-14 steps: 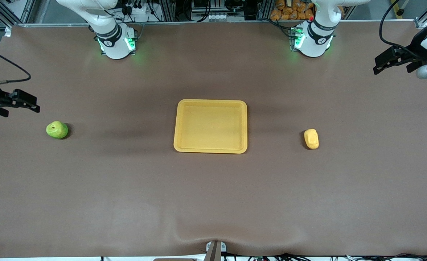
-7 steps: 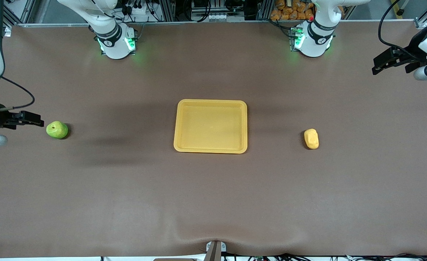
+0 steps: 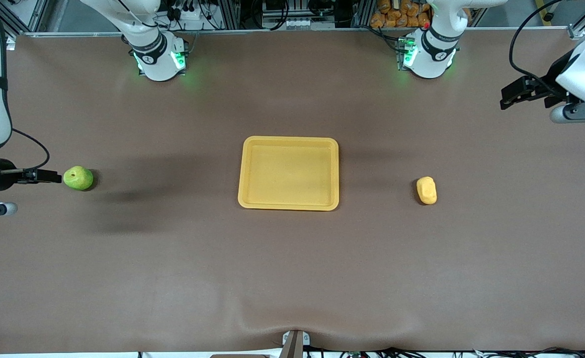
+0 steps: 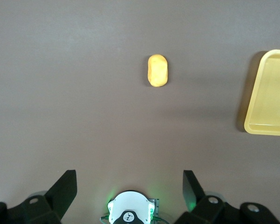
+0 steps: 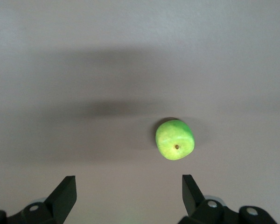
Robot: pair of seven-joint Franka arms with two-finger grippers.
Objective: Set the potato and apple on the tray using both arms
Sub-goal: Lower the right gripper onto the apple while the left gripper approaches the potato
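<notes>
Currently right gripper [image 3: 53, 175] well above apple [image 3: 78, 178], left gripper [image 3: 513, 94] high above counter [image 3: 292, 278] away from potato [image 3: 426, 190]; both jaws spread, tray [image 3: 288, 206] bare.

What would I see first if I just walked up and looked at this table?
Probably the big yellow tray in the middle of the brown table, with nothing on it. A bright green apple sits toward the right arm's end, with the open right gripper still high above the table. A pale yellow potato lies toward the left arm's end, while the open left gripper hangs apart from it, above the table.
</notes>
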